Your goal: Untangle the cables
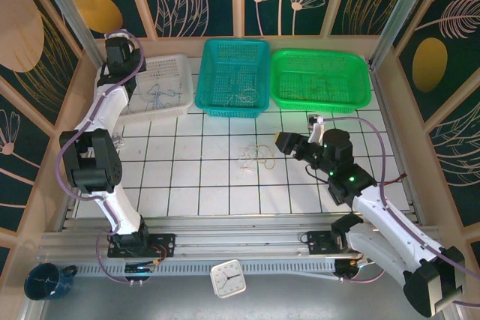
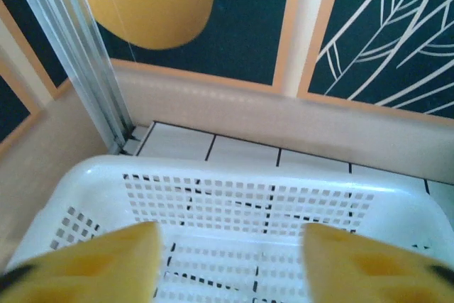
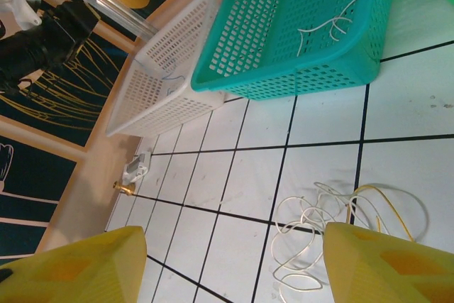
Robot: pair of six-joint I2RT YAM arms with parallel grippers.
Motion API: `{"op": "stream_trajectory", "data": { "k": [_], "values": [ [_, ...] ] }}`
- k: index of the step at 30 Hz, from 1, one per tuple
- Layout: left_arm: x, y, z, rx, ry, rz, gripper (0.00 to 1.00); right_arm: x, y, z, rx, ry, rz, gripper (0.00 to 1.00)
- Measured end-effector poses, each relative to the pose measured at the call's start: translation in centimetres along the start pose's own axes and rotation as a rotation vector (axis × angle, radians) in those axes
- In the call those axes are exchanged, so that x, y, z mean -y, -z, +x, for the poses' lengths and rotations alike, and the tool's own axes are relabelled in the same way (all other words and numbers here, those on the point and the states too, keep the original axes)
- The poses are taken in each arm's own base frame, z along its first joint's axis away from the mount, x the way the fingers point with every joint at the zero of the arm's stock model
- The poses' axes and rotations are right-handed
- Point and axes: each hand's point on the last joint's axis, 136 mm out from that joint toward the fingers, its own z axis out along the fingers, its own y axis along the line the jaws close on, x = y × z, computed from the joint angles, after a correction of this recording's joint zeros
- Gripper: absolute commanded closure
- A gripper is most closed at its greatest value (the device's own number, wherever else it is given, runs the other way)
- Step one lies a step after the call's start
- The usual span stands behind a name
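Cables (image 1: 257,157) lie tangled near our right gripper (image 3: 234,264), partly open and empty; if we grab several strands, knots could tighten. Our left gripper (image 2: 230,264) gapes empty over the white basket (image 2: 234,175).

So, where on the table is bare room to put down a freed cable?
The tiles between the left arm and the cable tangle are bare, and so is the near row in front of the tangle. The far row is crowded with the white basket, teal basket and green basket; the right tool hangs close beside the tangle.
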Motion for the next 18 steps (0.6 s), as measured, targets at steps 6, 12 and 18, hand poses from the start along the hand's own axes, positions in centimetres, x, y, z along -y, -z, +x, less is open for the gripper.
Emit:
{"op": "stream_trajectory", "data": {
  "k": [6, 12, 18],
  "values": [
    [0.7, 0.9, -1.7, 0.036, 0.054, 0.054, 0.01, 0.5, -0.4, 0.2, -0.01, -0.006, 0.019, 0.33],
    [2.0, 2.7, -3.6, 0.06, 0.078, 0.137, 0.01, 1.3, -0.7, 0.3, -0.009, -0.004, 0.054, 0.33],
    [3.8, 5.9, -4.7, 0.067, 0.139, 0.268, 0.01, 3.0, -1.2, 0.8, -0.024, 0.004, 0.125, 0.33]
  ]
}}
